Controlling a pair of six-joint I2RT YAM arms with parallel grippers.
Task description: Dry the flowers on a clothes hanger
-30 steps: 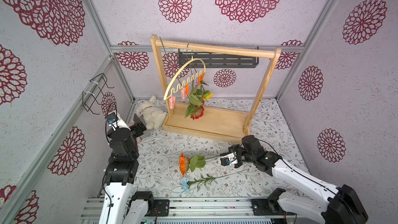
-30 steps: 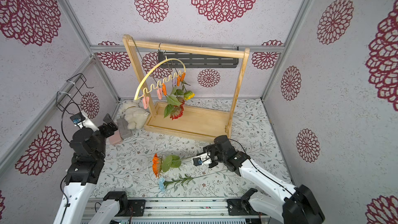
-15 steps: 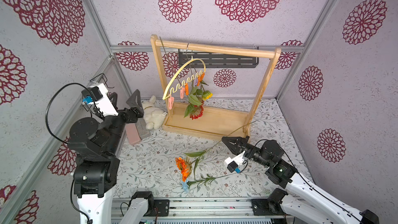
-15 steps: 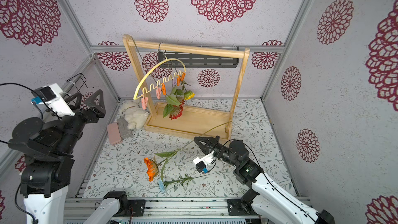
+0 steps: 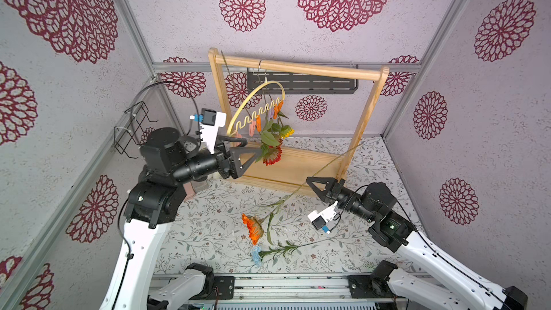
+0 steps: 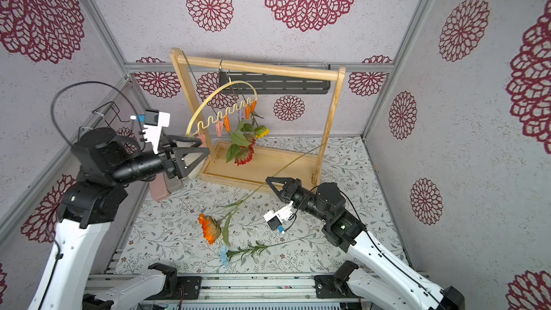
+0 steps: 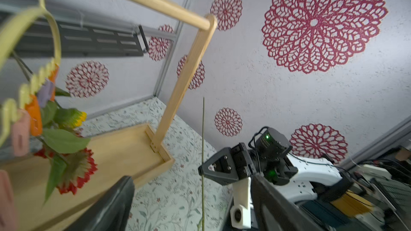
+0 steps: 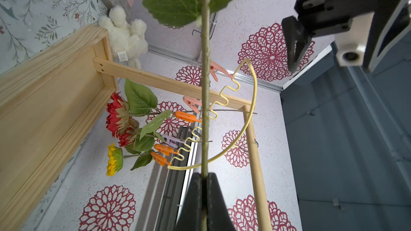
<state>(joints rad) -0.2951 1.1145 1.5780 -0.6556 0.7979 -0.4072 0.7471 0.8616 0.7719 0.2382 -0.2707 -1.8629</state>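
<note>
Two red flowers (image 5: 272,156) and the yellow flower (image 5: 286,132) hang pinned on the clothes hanger (image 5: 261,111). The right gripper (image 5: 309,179) is closed on the stem of the orange flower (image 5: 253,228); the light blue flower (image 5: 255,253) lies on the table (image 5: 208,228), so two remain. The left gripper (image 5: 253,148) is open beside the hanger

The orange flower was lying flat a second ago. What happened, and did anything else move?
The right gripper, shut on the stem of the orange flower, lifted it; the stem now slants up, bloom low. The left gripper, open, rose toward the clothes hanger. The blue flower and the clipped flowers stayed put.
</note>
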